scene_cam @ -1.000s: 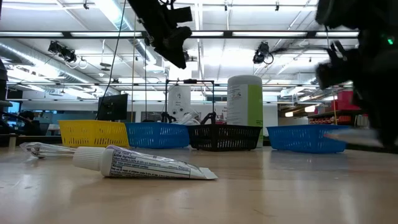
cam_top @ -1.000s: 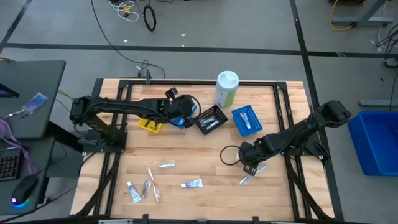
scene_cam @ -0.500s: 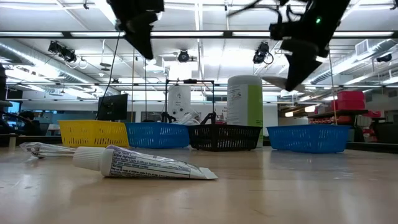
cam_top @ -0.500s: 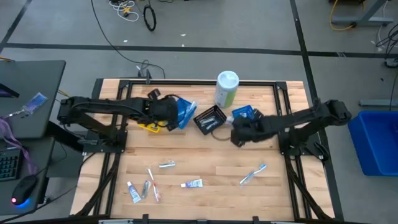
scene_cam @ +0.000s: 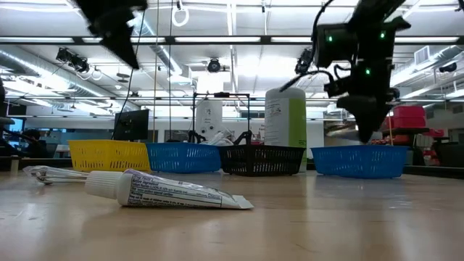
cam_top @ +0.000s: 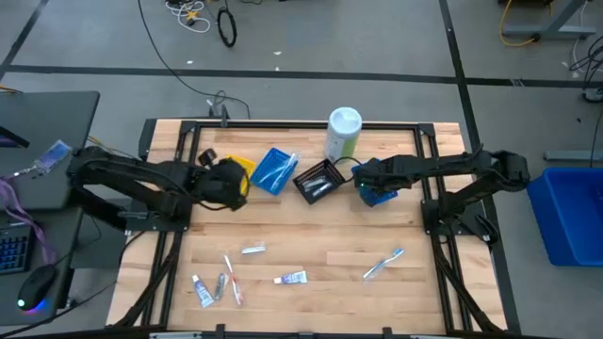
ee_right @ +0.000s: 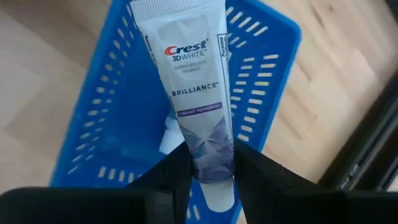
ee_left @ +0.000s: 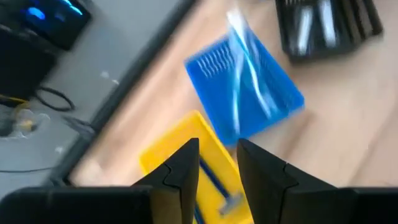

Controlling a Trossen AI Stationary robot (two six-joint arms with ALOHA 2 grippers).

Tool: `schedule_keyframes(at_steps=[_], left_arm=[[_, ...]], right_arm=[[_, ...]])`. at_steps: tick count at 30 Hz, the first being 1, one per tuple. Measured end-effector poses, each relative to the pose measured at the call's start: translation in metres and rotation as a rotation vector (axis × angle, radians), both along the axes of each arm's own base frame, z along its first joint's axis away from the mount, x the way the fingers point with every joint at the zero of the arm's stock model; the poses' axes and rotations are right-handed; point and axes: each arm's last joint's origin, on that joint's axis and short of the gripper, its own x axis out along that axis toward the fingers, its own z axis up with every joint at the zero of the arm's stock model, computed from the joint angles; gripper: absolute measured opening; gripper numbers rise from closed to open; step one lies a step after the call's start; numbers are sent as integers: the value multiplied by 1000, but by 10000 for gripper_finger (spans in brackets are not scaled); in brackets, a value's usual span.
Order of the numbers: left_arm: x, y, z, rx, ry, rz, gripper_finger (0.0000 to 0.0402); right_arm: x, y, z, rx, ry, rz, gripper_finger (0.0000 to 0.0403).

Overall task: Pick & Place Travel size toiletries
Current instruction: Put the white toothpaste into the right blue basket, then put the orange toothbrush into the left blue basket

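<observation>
White Crest toothpaste tube point(ee_right: 198, 93) with a purple-grey lower half, pinched at its cap end between the two dark fingers point(ee_right: 175, 168) of the right claw point(ee_right: 208, 163); long axis running straight out ahead of the claw, flat crimped end farthest away. Directly beneath tube and claw, a blue slotted plastic basket point(ee_right: 261, 68). Left of the claw, a black mesh tray point(cam_top: 318, 181) with silvery items inside; just behind, a tall white-and-green canister point(cam_top: 343, 134). Well in front of the claw on the pale wooden bench point(cam_top: 311, 231), loose toiletries: a toothbrush point(cam_top: 383, 263), a small blue-and-white tube point(cam_top: 291, 278), a silvery tube point(cam_top: 252, 249), a cluster at the front left point(cam_top: 217, 285). Grey floor with cables beyond; ceiling strip lights in the low view.

Left claw point(ee_left: 217, 165) narrowly parted, holding nothing, over a yellow slotted tray point(ee_left: 171, 149) holding a blue-handled razor point(ee_left: 219, 186); past its tips, a second blue basket point(ee_left: 245, 93) with a toothbrush across it.
</observation>
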Motion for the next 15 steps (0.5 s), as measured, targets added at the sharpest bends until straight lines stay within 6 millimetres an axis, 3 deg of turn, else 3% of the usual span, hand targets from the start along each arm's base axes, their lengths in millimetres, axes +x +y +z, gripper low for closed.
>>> schedule_keyframes(at_steps=[4, 9, 15], left_arm=[[-3, -3, -24, -111, -91, -146, 116], [4, -8, -39, -209, -225, -325, 116], [7, -9, -45, -241, -250, -337, 116]], right_arm=[[-4, -7, -11, 37, 2, 17, 134], [-6, -11, -13, 47, 5, 16, 167], [8, -14, 12, 24, -93, 27, 198]])
